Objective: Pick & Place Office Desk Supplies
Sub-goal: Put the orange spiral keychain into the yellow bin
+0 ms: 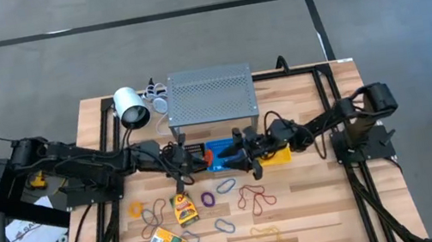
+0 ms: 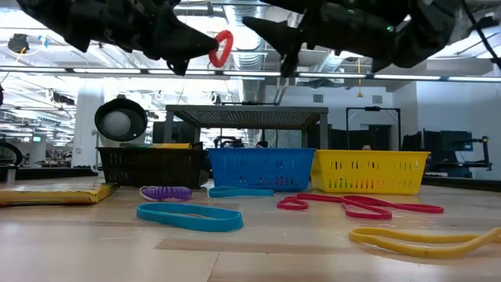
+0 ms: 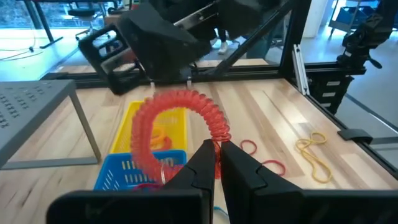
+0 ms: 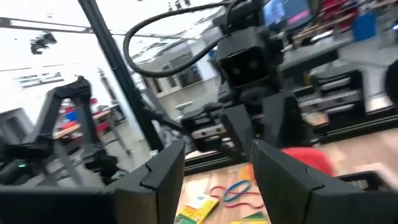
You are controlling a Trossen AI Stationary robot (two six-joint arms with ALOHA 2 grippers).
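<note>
My left gripper (image 3: 217, 160) is shut on a red coiled band loop (image 3: 177, 127), held high above the blue basket (image 2: 261, 168). In the low view the loop (image 2: 221, 48) shows in front of that gripper's tips. My right gripper (image 4: 214, 174) faces it from the table's right, open, with nothing between its fingers; it shows in the high view (image 1: 244, 148) and the low view (image 2: 286, 48). Other supplies lie flat on the table: two yellow-and-green packs (image 1: 185, 208), a purple loop (image 1: 208, 198), red bands (image 1: 254, 197), yellow bands (image 1: 264, 233). My left gripper pinches one side of the red coiled loop (image 3: 217, 138) between its two fingertips (image 3: 202, 165). The fingers reach about level toward the table's right. The loop stands out beyond the tips, lifted clear of baskets and table, and keeps its round shape.
A black basket (image 2: 153, 164), the blue basket and a yellow basket (image 2: 369, 171) stand in a row before the grey perforated shelf (image 1: 210, 96). A white lamp-like cylinder (image 1: 131, 108) lies at the far left. A teal band (image 2: 189, 217) and a purple coil (image 2: 165, 192) lie near the front.
</note>
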